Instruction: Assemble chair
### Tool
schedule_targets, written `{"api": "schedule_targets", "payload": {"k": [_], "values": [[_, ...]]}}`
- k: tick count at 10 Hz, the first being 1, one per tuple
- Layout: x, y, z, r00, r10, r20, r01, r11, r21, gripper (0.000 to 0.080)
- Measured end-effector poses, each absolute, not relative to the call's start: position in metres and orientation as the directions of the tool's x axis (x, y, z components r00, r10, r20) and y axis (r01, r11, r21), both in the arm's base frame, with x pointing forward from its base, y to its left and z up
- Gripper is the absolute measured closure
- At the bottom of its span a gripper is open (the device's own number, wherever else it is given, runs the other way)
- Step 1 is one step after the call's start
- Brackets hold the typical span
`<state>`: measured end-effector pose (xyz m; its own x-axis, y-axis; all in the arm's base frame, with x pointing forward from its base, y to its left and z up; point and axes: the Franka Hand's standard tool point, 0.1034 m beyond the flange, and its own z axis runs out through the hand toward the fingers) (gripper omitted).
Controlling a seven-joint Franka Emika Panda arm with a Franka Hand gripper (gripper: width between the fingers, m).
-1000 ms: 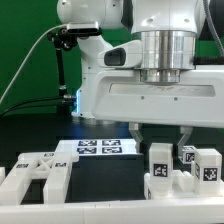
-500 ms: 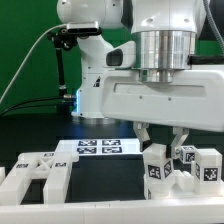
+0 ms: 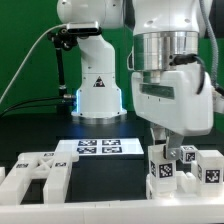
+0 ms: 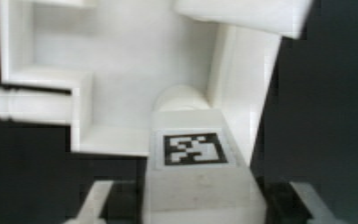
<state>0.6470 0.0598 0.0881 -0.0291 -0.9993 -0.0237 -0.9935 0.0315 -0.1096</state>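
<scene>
The chair is in loose matte white parts. An upright tagged block [image 3: 160,168] stands at the exterior view's front right, and my gripper [image 3: 161,143] is directly over it, fingers pointing down around its top. In the wrist view the same block [image 4: 197,110], with its tag and a round peg at one side, runs between my fingers [image 4: 108,205]. The gripper [image 4: 204,205] is closed on it. Two more tagged blocks [image 3: 206,166] stand beside it. A larger notched slab [image 3: 40,176] lies at the front left.
The marker board [image 3: 100,147] lies flat on the black table behind the parts. The robot's base [image 3: 97,95] stands at the back with a cable and a post to its left. A green backdrop is behind.
The hand has turned about its vertical axis and shifted toward the exterior view's right, so its fingers now are closed on the front right block. That block has turned with it; the other parts have not moved.
</scene>
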Motion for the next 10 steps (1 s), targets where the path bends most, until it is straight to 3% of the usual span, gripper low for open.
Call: {"api": "schedule_targets", "payload": {"k": [3,4,5,6,7,10], "values": [[0.6468,0.0599,0.0878,0.021,-1.0,-0.017,-0.994,-0.019,-0.11,0.0505],[0.6458,0.0608,0.0874,0.147,-0.989,0.02,-0.984,-0.149,-0.102,0.0288],[0.6451,0.0636,0.0872,0.322,-0.945,0.061,-0.942,-0.326,-0.085,0.0194],[0.6437,0.0638,0.0848,0.476,-0.875,0.084,-0.873,-0.482,-0.077,0.0194],[0.6437,0.0629,0.0847,0.501,-0.861,0.087,-0.859,-0.507,-0.073,0.0159],[0.6438,0.0612,0.0847,0.679,-0.727,0.103,-0.726,-0.685,-0.049,0.0152]]}}
